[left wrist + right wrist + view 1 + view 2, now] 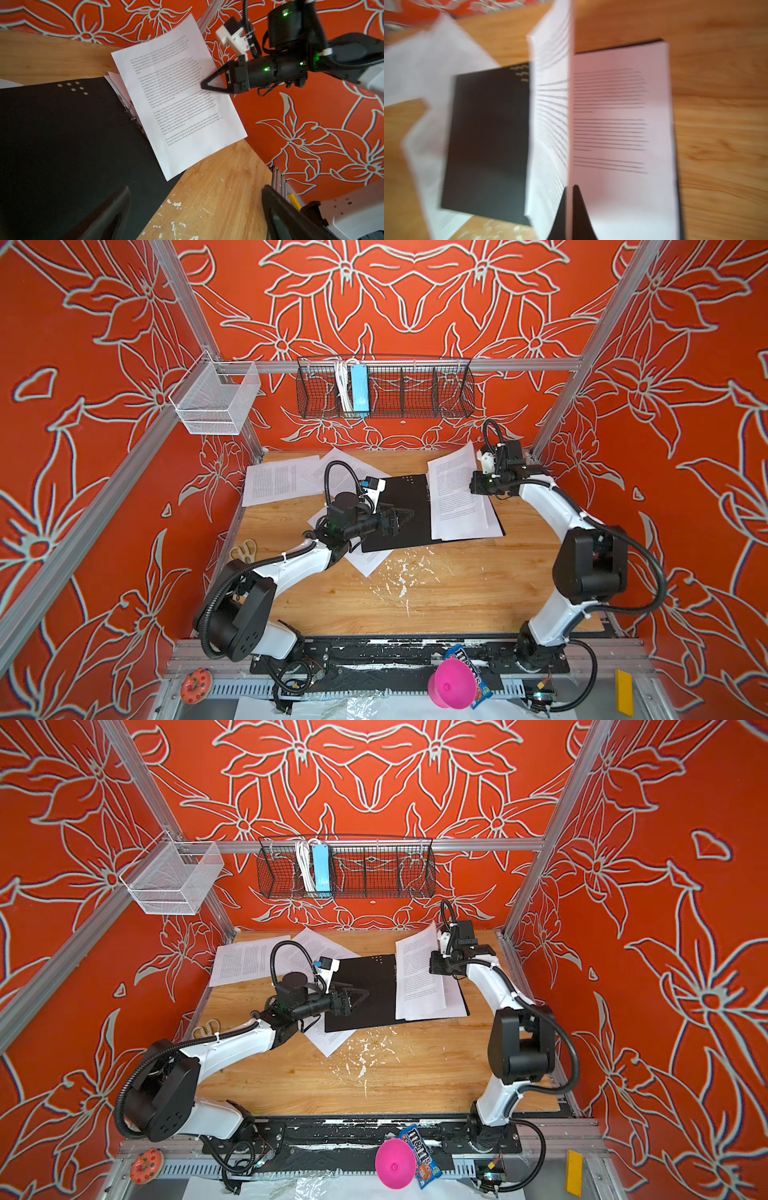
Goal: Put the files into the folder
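A thin folder [405, 506] lay open and flat on the wooden counter [457, 593], black inside up, just past the centre toward 12 o'clock. Its metal spine clip [131, 112] ran down the middle. The right hand [473, 486] was closed on the 3 o'clock edge of a white printed paper sheet [451, 477]. It pinched the sheet so that it stood tilted above a flat stack of white sheets [478, 524] covering the folder's 3 o'clock half. The left hand [402, 520] hung over the bare 9 o'clock half, fingers [112, 214] spread wide with nothing between them. Two more printed sheets [278, 481] lay loose toward 10 and 11 o'clock. Another sheet [370, 562] poked out from under the folder's 7 o'clock corner.
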